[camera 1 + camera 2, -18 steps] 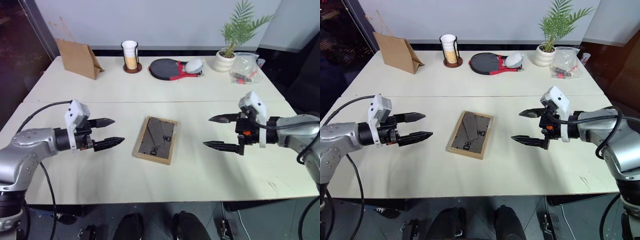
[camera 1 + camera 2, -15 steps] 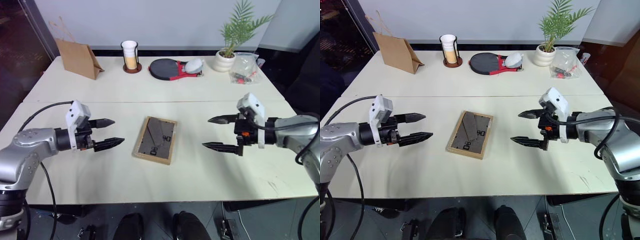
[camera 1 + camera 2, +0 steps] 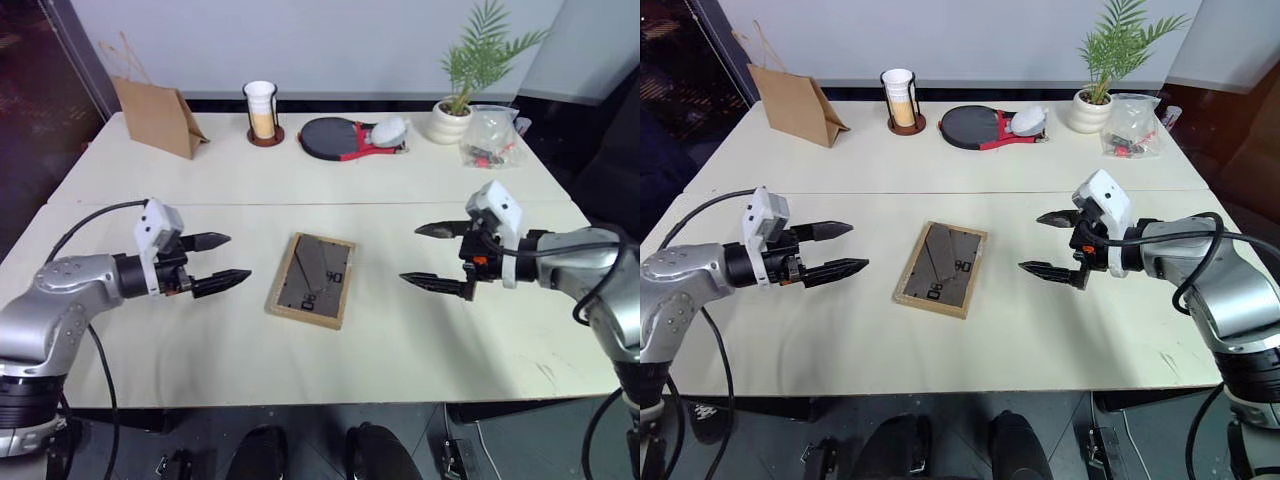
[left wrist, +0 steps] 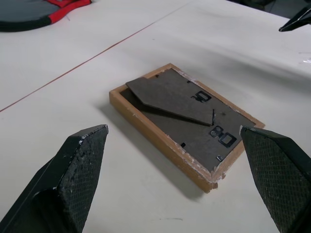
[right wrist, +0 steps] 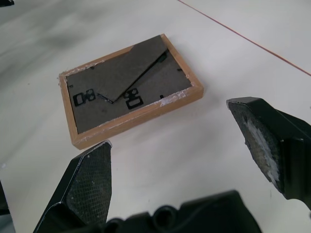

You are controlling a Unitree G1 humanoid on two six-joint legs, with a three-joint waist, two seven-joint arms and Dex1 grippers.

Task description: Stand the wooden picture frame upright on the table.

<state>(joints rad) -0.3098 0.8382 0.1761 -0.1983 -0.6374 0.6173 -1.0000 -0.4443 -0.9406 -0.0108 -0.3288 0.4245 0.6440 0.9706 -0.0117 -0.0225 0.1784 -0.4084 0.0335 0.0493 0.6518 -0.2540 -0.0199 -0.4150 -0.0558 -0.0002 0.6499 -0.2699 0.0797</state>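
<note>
The picture frame [image 3: 311, 280] lies flat, back up, in the middle of the near half of the table [image 3: 400, 180], between my two hands and well apart from both, its fold-out stand lying flat against the dark back. To do this well I think I should close in from both sides, catch the long wooden edges squarely rather than the thin backing, and tip it up slowly so the stand can swing out behind before I let go. My left gripper [image 3: 218, 263] and right gripper [image 3: 432, 256] both stand wide open, holding and touching nothing.
</note>
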